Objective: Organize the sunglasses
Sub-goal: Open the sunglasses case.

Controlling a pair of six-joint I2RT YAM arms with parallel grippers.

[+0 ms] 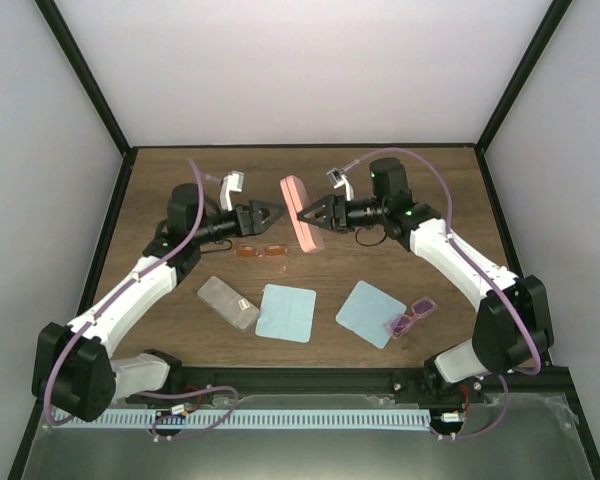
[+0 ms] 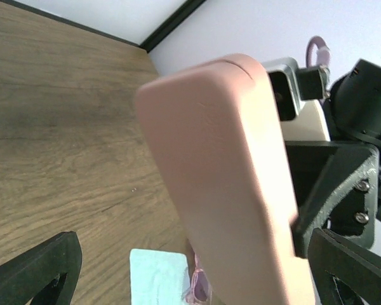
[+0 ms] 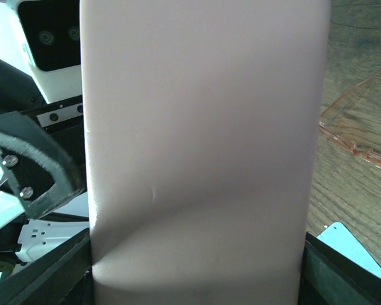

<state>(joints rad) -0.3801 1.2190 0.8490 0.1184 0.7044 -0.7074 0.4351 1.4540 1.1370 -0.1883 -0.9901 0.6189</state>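
While the right gripper (image 1: 301, 213) clasped the pink case (image 1: 310, 238) by its long sides, the left gripper (image 1: 278, 212) stood spread wide at the case's 9 o'clock, grasping nothing. The orange sunglasses (image 1: 261, 252) lay at the case's 7 o'clock. The purple sunglasses (image 1: 410, 320) rested at its 4 o'clock, overlapping a blue cloth (image 1: 365, 310).

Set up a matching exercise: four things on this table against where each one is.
1 pink case
2 grey case
3 orange sunglasses
4 purple sunglasses

A beside the left cloth
B at the right cloth, on its corner
C in the right gripper
D on the bare table by the left gripper

Pairs: 1-C, 2-A, 3-D, 4-B
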